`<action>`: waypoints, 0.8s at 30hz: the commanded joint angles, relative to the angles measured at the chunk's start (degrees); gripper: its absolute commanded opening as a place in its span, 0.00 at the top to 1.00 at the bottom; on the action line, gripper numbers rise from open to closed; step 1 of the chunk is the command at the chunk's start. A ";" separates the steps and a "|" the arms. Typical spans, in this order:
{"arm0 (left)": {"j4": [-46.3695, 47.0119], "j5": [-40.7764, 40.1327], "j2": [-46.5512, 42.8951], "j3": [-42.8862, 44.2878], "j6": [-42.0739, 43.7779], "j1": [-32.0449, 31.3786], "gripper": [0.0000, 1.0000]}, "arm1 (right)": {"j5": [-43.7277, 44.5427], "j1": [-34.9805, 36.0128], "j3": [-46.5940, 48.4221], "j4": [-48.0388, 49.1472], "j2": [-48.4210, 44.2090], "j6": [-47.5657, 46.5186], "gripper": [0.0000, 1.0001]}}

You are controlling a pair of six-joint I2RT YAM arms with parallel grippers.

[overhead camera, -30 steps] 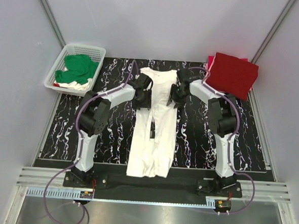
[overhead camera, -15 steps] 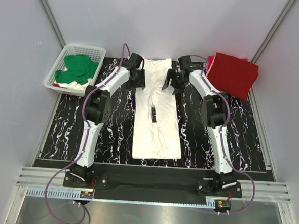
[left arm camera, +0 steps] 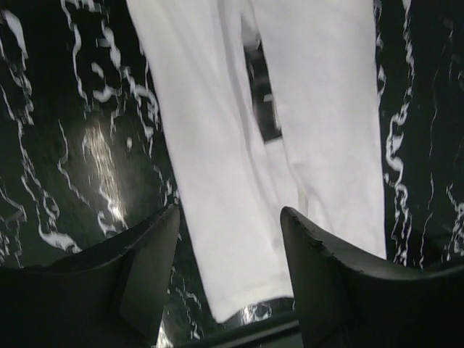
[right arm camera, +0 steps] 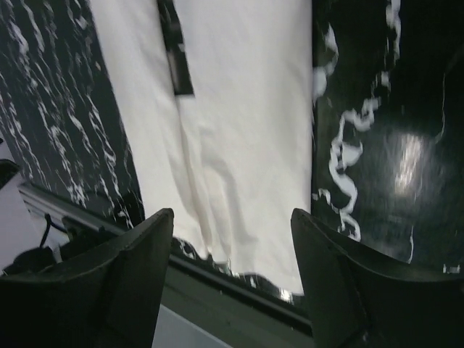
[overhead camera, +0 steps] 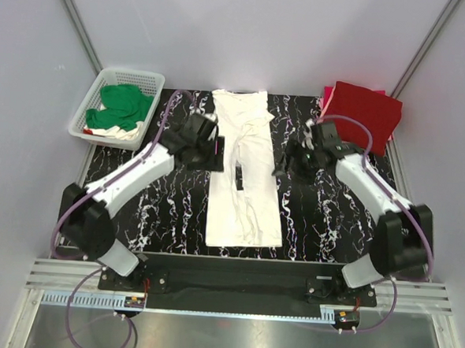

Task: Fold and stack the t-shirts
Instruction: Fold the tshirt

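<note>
Since the earlier pictures both arms have drawn back from the far end of the white t-shirt (overhead camera: 244, 179), and the shirt, which they held up there, now lies let go and flat on the table (overhead camera: 167, 209).

The shirt is a long narrow strip, its sides already folded in. A dark sliver of its print shows in the seam between the two flaps. Its long axis runs straight from the far edge of the table toward the arm bases, and it sits in the middle between the two arms.

The left gripper (overhead camera: 214, 151) hovers just beside the strip's left edge, about halfway along its length. The right gripper (overhead camera: 283, 164) hovers just beside the right edge at much the same level. Both wrist views show the fingers spread with nothing between them: the left gripper (left arm camera: 230, 212) looks down on the left flap, and the right gripper (right arm camera: 232, 215) looks down on the near end of the right flap.

The folded red t-shirt (overhead camera: 366, 115) rests on a pink t-shirt (overhead camera: 326, 94) at the far right corner. A green t-shirt (overhead camera: 122, 108) waits in the basket (overhead camera: 104, 78) at the far left.

The likely next step is a fold across the length, one end over the other. Neither arm is nearer, as each flanks its own edge, so both would take one end's corners.
</note>
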 commanded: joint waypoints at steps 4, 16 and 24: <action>9.30 -0.35 -18.09 -27.64 -12.29 -6.07 0.39 | -5.27 0.23 -28.26 6.23 -17.75 7.40 0.36; 19.24 0.44 -32.97 -52.27 -22.93 -8.46 0.39 | -11.25 0.59 -42.54 16.07 -19.62 12.33 0.40; 24.70 1.15 -33.94 -58.87 -28.57 -13.20 0.39 | -10.55 1.64 -44.03 17.21 -16.37 13.12 0.47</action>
